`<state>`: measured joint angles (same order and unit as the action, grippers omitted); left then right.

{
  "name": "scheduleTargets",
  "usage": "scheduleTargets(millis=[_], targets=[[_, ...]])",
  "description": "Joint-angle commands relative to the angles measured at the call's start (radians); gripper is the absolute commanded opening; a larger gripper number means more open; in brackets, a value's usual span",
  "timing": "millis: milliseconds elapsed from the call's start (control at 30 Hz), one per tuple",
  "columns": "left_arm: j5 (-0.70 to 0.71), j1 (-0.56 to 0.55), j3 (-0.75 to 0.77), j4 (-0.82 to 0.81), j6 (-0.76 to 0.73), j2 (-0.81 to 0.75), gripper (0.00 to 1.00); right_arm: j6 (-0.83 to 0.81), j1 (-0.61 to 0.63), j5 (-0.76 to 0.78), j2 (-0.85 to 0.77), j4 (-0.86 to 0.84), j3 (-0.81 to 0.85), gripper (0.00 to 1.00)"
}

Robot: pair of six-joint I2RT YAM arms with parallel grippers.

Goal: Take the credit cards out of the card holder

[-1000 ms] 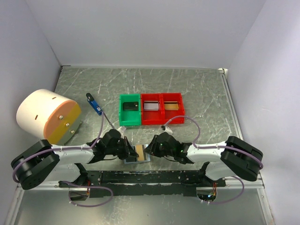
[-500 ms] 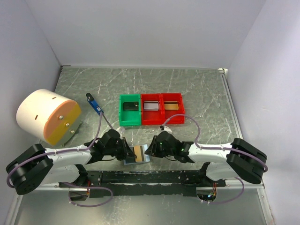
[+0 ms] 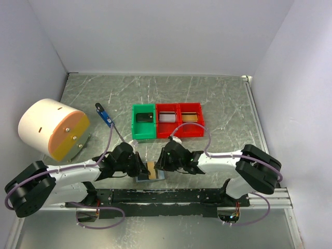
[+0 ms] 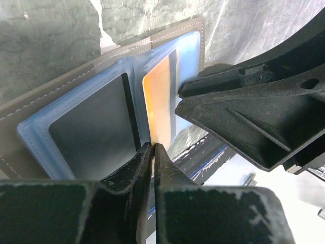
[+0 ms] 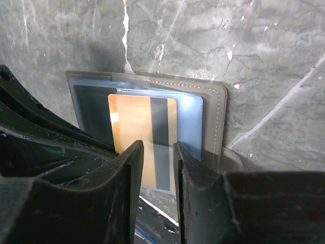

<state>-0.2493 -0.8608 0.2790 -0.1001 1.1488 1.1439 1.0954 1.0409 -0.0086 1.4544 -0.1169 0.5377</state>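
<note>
From above, the card holder is only partly covered; it lies open at the near edge of the table, wedged between the two black claws, with the orange card, the dark panel and the blue-grey edge showing. In the right wrist view the left claw's dark body hides the holder's left panel; in the left wrist view the right claw blocks its far corner. An orange card with a dark stripe sticks partway out of the pale blue pocket.

The left gripper is clenched to a thin slit, tips at the card's near edge (whether they nip the card or the fold, I cannot tell); the right gripper is released, its jaws parted above the card's face, and contact is unclear.

Both arms lie low along the near edge; elbows out to the sides; forearms point inward; wrists meet over the holder.
</note>
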Motion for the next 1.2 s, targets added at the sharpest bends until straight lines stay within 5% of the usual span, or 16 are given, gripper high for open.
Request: scheduleTargets(millis=[0,433,700,1167], targets=[[0.037,0.005,0.034,0.047,-0.032,-0.032,0.16,0.033,0.003,0.052,0.001,0.064,-0.033,0.31],[0.033,0.008,0.040,0.027,-0.035,-0.032,0.25,0.057,0.002,0.018,0.005,-0.015,-0.107,0.31],[0.073,0.006,0.040,0.074,-0.018,-0.050,0.11,0.066,0.001,0.027,-0.001,-0.017,-0.123,0.31],[0.146,0.007,0.060,0.240,-0.041,-0.134,0.09,0.011,-0.001,-0.003,-0.043,-0.024,-0.081,0.32]])
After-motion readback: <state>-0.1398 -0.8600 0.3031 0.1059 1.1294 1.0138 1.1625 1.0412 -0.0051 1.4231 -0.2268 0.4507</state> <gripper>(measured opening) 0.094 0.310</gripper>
